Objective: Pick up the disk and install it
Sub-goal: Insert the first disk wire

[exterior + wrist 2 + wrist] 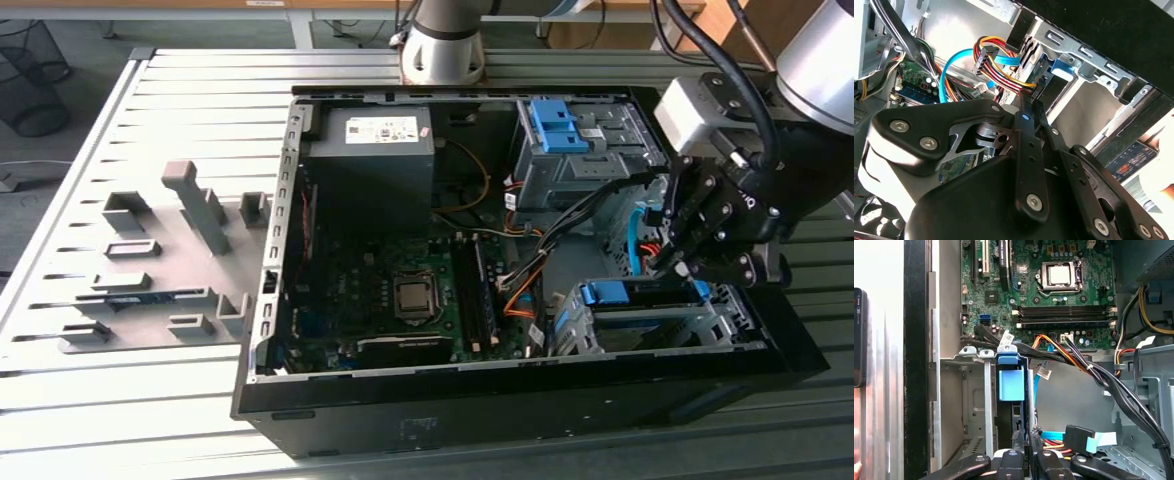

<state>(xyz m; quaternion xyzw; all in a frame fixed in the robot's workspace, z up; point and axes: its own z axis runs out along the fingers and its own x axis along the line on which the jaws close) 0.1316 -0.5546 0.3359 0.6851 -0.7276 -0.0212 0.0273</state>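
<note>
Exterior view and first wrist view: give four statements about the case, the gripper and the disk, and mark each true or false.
1. The case lies open, with the motherboard exposed. True.
2. The gripper hangs over the grey fixtures outside the case. False: it is at the drive cage, on the exterior view's right.
3. The disk, in its blue carrier, sits within that drive cage. True.
4. A cooler fan covers the processor. False: the processor is bare.

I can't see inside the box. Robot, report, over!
Pincer at the bay. Disk in bay slot, right at pincer. Cables close beside, not across the slot.
</note>
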